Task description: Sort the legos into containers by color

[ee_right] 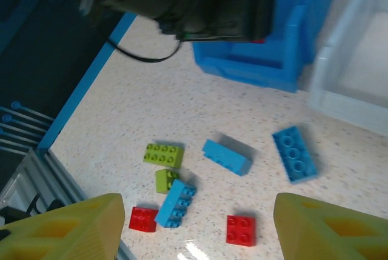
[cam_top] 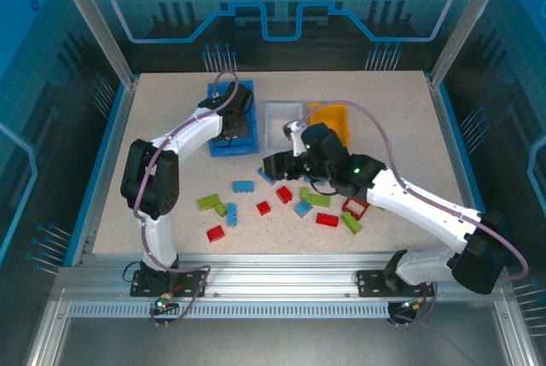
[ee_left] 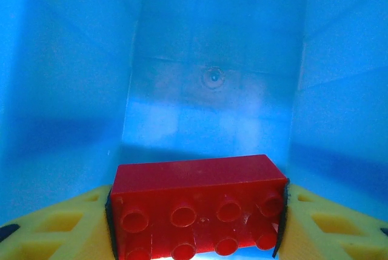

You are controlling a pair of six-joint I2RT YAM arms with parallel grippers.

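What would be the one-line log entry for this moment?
left gripper: shut on red lego inside blue bin | right gripper: open, empty, over loose legos on table

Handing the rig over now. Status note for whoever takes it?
Left tool: shut on a red lego, down inside the blue bin.
Right tool: open, nothing in it, above the loose legos.
White bin and orange-yellow bin sit right of the blue one.
Done: no lego seen lying in a bin.
Left: release the red one, then sort the red, blue and green scatter.
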